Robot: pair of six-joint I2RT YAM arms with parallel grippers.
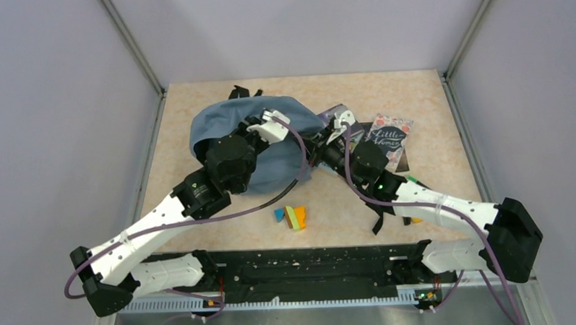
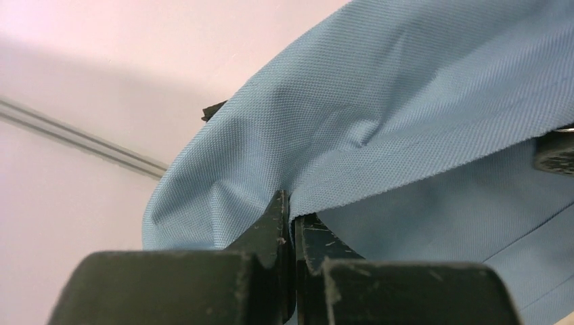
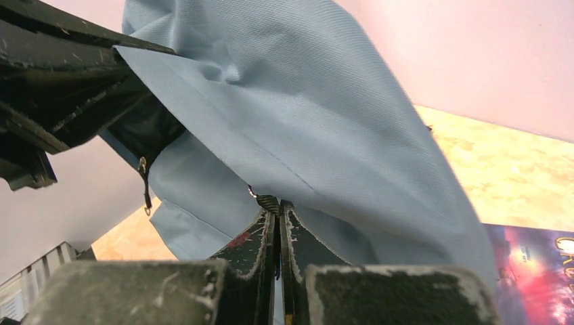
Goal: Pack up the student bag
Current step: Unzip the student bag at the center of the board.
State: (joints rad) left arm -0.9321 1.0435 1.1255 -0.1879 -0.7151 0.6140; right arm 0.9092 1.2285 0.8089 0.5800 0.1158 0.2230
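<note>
The student bag [image 1: 215,125] is lying on the worktop [image 1: 442,114] near the far edge, a little left of the middle, and its slate-blue fabric is bulging upward between the two arms. The left gripper [image 2: 290,203] is reaching over the bag from the near left side; its jaws are standing almost together and are pinching a folded edge of the blue fabric between them. The right gripper [image 3: 276,206] is coming in from the right side of the bag, and its jaws are also pressing narrow together, gripping a dark zipper pull at the seam, where a small metal piece of the zipper is showing just above the tips. In the right wrist view the dark lining is showing on the left and a zipper pull [image 3: 143,186] is hanging down from it. One black strap [image 1: 239,92] is sticking out toward the far edge. A Little Women book [image 1: 389,139] is lying flat just to the right of the bag. Some small coloured pieces [image 1: 293,216] are sitting close to the near edge, between the arms and apart from the bag
</note>
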